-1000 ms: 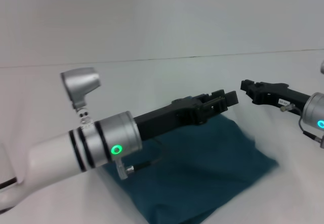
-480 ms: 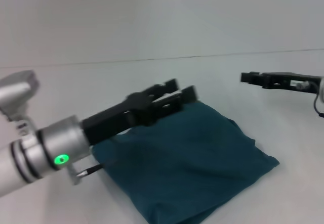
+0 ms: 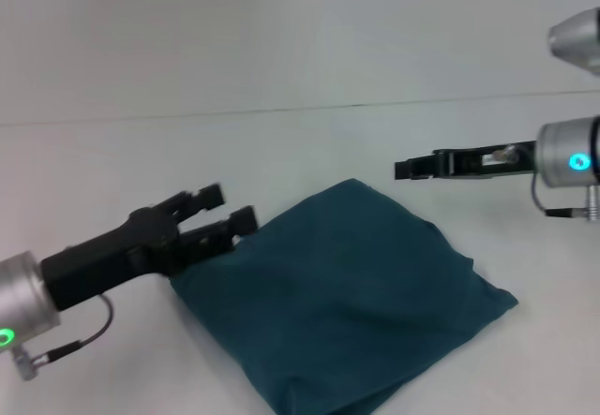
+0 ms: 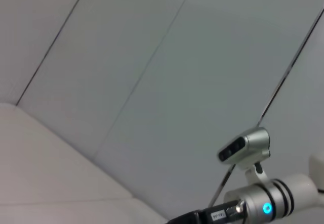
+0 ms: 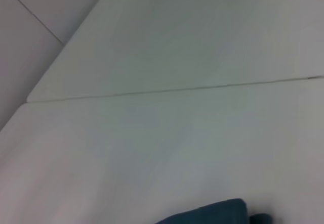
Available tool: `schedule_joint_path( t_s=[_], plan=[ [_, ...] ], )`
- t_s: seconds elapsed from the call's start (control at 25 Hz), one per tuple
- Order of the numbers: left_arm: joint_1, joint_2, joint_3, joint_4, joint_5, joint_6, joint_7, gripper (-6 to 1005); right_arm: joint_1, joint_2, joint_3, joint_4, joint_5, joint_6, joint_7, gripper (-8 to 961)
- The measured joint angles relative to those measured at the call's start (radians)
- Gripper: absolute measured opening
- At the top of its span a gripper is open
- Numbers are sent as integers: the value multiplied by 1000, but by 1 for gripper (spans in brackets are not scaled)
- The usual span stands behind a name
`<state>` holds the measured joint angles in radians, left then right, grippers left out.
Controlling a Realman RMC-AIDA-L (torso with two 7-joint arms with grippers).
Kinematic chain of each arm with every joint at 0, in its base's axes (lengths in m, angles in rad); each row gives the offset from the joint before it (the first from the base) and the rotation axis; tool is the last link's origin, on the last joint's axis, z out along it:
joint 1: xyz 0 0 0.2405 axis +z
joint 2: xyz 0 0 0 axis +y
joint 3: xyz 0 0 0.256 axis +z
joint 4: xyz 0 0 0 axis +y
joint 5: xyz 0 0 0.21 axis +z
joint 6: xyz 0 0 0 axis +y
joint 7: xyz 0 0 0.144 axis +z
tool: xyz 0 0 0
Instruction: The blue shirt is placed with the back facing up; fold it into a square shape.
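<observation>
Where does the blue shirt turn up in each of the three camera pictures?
Head view: the blue shirt lies folded, lower centre, on the white table.
Left wrist view: not in it.
Right wrist view: only a corner at the bottom edge.
Shared landmark: the white table.

Soft, even, diffuse light with a cool cast fills all views, leaving only a faint shadow under the blue shirt on the white table, no glare, and mild softness throughout, strongest in the wrist views.
</observation>
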<state>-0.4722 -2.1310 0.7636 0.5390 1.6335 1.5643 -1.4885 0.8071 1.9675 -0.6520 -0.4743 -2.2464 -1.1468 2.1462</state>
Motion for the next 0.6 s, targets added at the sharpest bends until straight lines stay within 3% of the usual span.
schedule_joint_path(
  t_s=[0.24, 0.6],
  plan=[
    [28, 5, -17, 48, 82, -8, 4, 962, 12, 51, -106, 16, 1, 116, 59, 341],
    [26, 16, -39, 63, 164, -4, 3, 960, 5, 55, -109, 38, 1, 177, 61, 333]
  ],
)
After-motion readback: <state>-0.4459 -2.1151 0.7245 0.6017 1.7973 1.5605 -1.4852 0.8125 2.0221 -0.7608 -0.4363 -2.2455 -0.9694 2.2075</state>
